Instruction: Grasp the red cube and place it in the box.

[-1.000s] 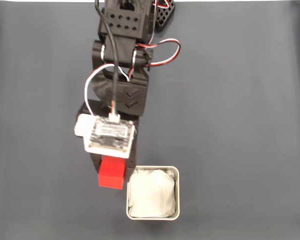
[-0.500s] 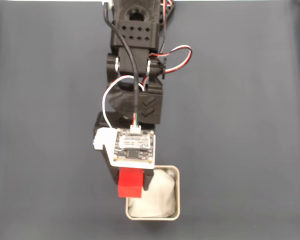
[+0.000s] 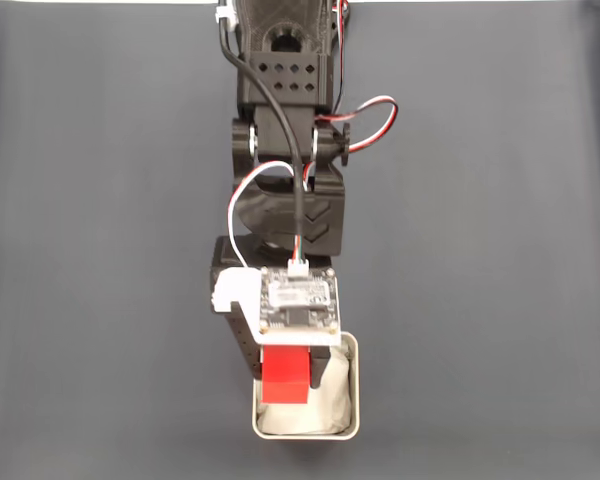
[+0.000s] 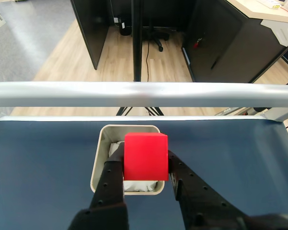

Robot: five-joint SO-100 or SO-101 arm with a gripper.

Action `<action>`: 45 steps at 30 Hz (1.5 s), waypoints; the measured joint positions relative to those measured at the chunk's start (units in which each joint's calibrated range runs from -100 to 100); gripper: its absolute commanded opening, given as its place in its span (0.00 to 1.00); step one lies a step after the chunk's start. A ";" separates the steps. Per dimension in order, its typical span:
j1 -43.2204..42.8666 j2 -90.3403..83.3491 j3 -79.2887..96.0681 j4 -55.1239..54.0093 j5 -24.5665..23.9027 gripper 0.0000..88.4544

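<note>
So my gripper (image 4: 146,173) is clamped on the cube (image 4: 145,156), one black finger (image 4: 112,184) pressed against each side of it. In the wrist view the cube sits high between the fingers, its top face tilted a bit toward the camera, and it covers the middle and right part of the box (image 4: 100,152).

From the fixed view, the cube (image 3: 286,378) is over the left half of the box (image 3: 354,400), its left edge roughly lined up with the box's left wall. The top of the cube is tucked under the little circuit board (image 3: 298,305) riding on my wrist, so I only see its lower part there. Can't tell from either view whether the cube is touching the white lining (image 3: 332,390) or just hanging above it.

The box sits near the bottom edge of the dark blue surface (image 3: 500,250) in the fixed view, about centred left to right. In the wrist view that's the far edge, right by the silver rail (image 4: 144,93) that runs along it. The lining looks crumpled, bunched up on the right side of the box in the fixed view.

My arm (image 3: 285,120) comes straight down from the top edge of the fixed view, with a black cable and red-and-white wires looping off it.
</note>
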 measured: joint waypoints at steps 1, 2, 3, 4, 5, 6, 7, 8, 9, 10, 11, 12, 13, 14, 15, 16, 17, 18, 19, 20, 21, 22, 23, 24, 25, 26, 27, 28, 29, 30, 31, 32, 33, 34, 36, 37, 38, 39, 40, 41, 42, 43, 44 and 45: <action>-0.15 0.17 0.00 -0.16 0.00 0.02; -0.37 0.52 0.00 -0.40 0.00 0.02; -0.45 0.61 0.00 -0.64 0.00 0.02; -0.45 0.61 0.00 -0.64 0.10 0.02; -0.52 0.61 0.00 -0.95 0.15 0.02; -0.67 0.61 0.00 -1.03 0.20 0.03; -0.74 0.61 0.00 -1.03 0.20 0.03; -0.74 0.96 0.00 -1.03 0.24 0.03; -0.82 1.30 -0.18 -1.03 0.29 0.03; -0.89 1.56 -0.27 -1.03 0.29 0.03; -0.96 1.74 -0.27 -1.03 0.34 0.03; -1.04 1.91 -0.27 -1.27 0.39 0.03; -1.19 2.00 -0.36 -1.67 0.39 0.03; -1.34 2.00 -0.36 -1.91 0.39 0.03; -1.34 2.00 -0.36 -2.15 0.39 0.03; -1.34 2.00 -0.36 -2.31 0.39 0.03; -1.48 2.00 -0.36 -2.39 0.39 0.03; -1.56 2.00 -0.36 -2.47 0.39 0.03; -1.63 2.00 -0.36 -2.47 0.39 0.03; -1.71 2.00 -0.36 -2.47 0.44 0.03; -1.78 2.00 -0.36 -2.47 0.49 0.03; -1.85 2.00 -0.36 -2.47 0.49 0.03; -1.93 2.00 -0.36 -2.47 0.49 0.03; -1.93 2.00 -0.36 -2.47 0.49 0.03; -2.08 2.00 -0.36 -2.55 0.49 0.03; -2.08 2.00 -0.36 -2.55 0.49 0.03; -2.08 2.00 -0.36 -2.55 0.49 0.03; -2.08 2.00 -0.36 -2.55 0.49 0.03; -2.08 2.00 -0.36 -2.55 0.49 0.03; -2.08 2.00 -0.36 -2.55 0.49 0.03; -2.08 2.00 -0.36 -2.55 0.49 0.03; -2.08 2.00 -0.36 -2.55 0.49 0.03; -2.08 2.00 -0.36 -2.55 0.49 0.03; -2.08 2.00 -0.36 -2.55 0.49 0.03; -2.15 2.00 -0.36 -2.55 0.49 0.03; -2.15 2.00 -0.36 -2.55 0.49 0.03; -2.15 2.00 -0.36 -2.55 0.49 0.03; -2.15 2.00 -0.36 -2.55 0.49 0.03; -2.15 2.00 -0.36 -2.55 0.49 0.03; -2.15 2.00 -0.36 -2.55 0.49 0.04; -2.15 2.00 -0.36 -2.55 0.49 0.07; -2.15 2.00 -0.36 -2.55 0.49 0.11; -2.15 2.00 -0.36 -2.55 0.49 0.18; -2.15 2.00 -0.36 -2.55 0.49 0.28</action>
